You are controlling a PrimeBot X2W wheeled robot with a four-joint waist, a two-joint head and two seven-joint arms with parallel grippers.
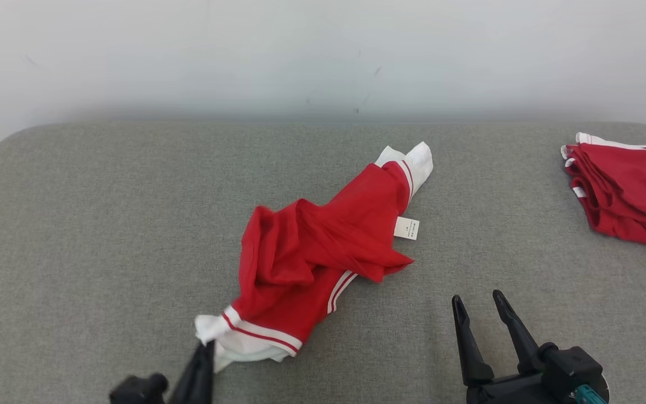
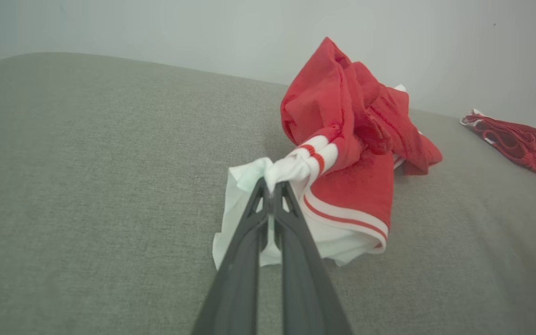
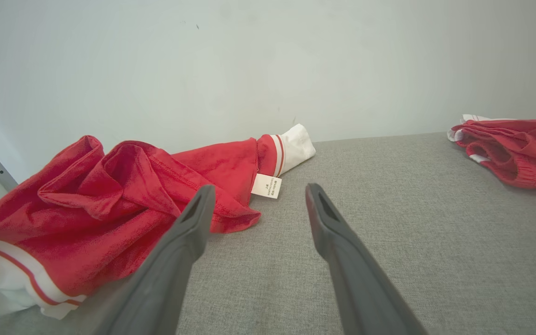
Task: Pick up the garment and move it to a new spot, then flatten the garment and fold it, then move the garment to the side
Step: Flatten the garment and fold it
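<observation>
Lying crumpled in a long diagonal heap, the red garment (image 1: 312, 247) runs from near the front edge of the grey bench (image 1: 76, 224) almost to its back edge. It looks light, thin and limp, likely to sag from any single hold, so the firmer white banded hems seem the best grip. The left gripper (image 2: 271, 186) is pinched onto the near white hem. The right gripper (image 1: 477, 300) hovers spread and empty by the front edge, apart from the cloth. Another red pile (image 1: 626, 191) sits at the right edge.

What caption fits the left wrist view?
Left gripper shut on the white edge of the crumpled red garment on the grey padded surface; a second red garment lies at far right.
</observation>
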